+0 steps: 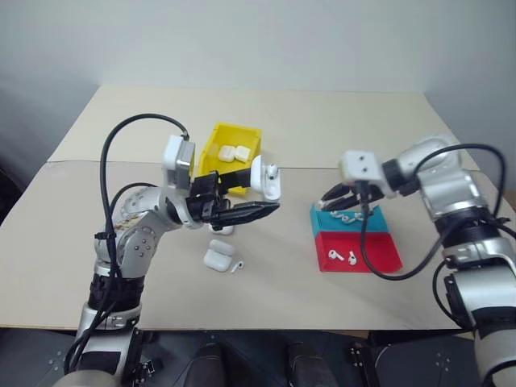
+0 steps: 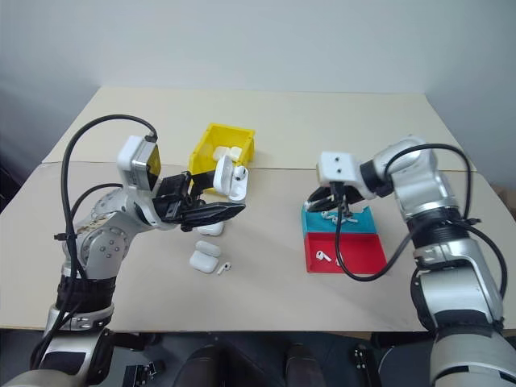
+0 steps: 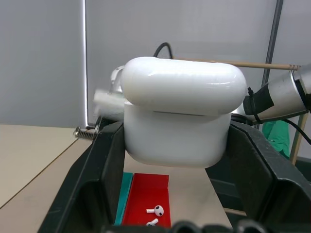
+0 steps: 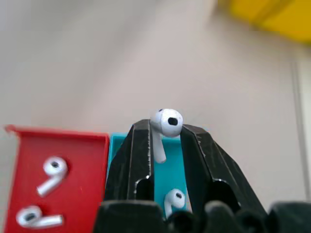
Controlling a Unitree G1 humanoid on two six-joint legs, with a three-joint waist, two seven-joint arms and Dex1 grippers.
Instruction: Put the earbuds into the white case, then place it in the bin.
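Your right wrist view reveals right claw (image 4: 165, 133) pinching an earbud (image 4: 166, 122) above the teal tray (image 4: 170, 179); left claw (image 3: 177, 160) clamps the white case (image 3: 180, 111), lid ajar.

A plain test room or lab is suggested: a bare beige table (image 1: 266, 121) is set against an unadorned grey wall (image 1: 258, 40), and small sorting containers, a yellow bin (image 1: 211, 143), a teal tray (image 1: 322, 216) and a red tray (image 1: 379, 254), are laid out on it.
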